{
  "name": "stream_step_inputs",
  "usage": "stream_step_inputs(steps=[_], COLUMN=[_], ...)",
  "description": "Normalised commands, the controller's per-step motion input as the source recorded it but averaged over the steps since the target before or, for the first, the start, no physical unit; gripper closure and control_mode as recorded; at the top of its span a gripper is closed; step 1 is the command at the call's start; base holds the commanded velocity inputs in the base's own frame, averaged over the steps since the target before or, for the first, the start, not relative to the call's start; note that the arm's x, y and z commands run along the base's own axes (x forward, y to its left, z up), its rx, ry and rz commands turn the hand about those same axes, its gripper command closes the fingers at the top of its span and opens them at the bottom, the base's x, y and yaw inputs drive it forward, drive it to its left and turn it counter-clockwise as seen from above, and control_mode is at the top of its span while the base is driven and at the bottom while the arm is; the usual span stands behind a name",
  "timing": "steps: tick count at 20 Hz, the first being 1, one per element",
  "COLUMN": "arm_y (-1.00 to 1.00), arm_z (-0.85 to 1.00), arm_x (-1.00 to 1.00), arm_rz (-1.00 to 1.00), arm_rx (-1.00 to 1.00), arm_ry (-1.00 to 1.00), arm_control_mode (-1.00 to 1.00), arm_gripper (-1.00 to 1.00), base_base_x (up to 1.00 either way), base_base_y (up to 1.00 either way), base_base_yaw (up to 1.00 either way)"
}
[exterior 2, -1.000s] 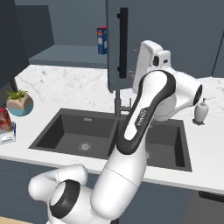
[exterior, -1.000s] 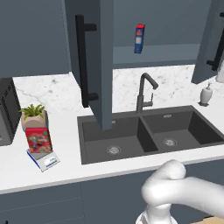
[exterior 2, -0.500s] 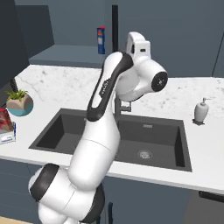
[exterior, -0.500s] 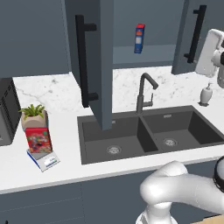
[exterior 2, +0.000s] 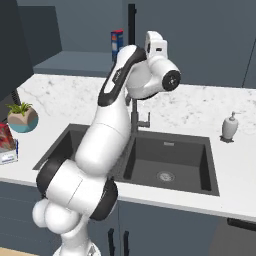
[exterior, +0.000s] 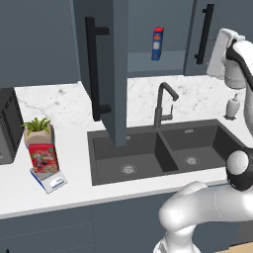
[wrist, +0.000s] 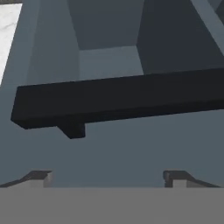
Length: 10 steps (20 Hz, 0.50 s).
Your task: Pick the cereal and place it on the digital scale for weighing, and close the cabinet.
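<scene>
The red cereal (exterior: pixel 43 157) box stands upright on the small white digital scale (exterior: pixel 49 180) at the counter's left; both also show at the left edge of the right base view, the cereal (exterior 2: pixel 4 140) above the scale (exterior 2: pixel 8 157). The cabinet's left door (exterior: pixel 111 74) juts out wide open. Its right door (exterior: pixel 200 37) is shut. My gripper (exterior: pixel 216 52) is raised against the right door's front. In the hand view it (wrist: pixel 107 178) is open, with the door's black bar handle (wrist: pixel 122 103) just beyond its fingertips (wrist: pixel 40 177).
A narrow blue box (exterior: pixel 157 43) stands on the cabinet shelf. A potted plant (exterior: pixel 37 131) sits behind the cereal, a black microwave (exterior: pixel 6 126) at far left. The dark double sink (exterior: pixel 163 150) with its faucet (exterior: pixel 163 101) lies below, a soap dispenser (exterior: pixel 232 106) at right.
The arm has swung up and leftward to the right cabinet door. That door has swung leftward, shut. The cereal and the scale have stayed put.
</scene>
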Motion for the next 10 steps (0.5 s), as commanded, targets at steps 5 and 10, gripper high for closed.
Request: stream_step_inputs(steps=[5,10], arm_y=[-0.3,0.03], arm_z=[-0.04,-0.31], arm_x=[0.83,0.15], arm_rz=[-0.01,-0.01], arm_rx=[0.0,-0.01], arm_ry=[0.0,-0.19], arm_control_mode=[-1.0,-1.0], arm_gripper=[-1.0,-1.0], base_base_x=[0.0,0.0], base_base_y=[0.0,0.0], base_base_yaw=[0.0,0.0])
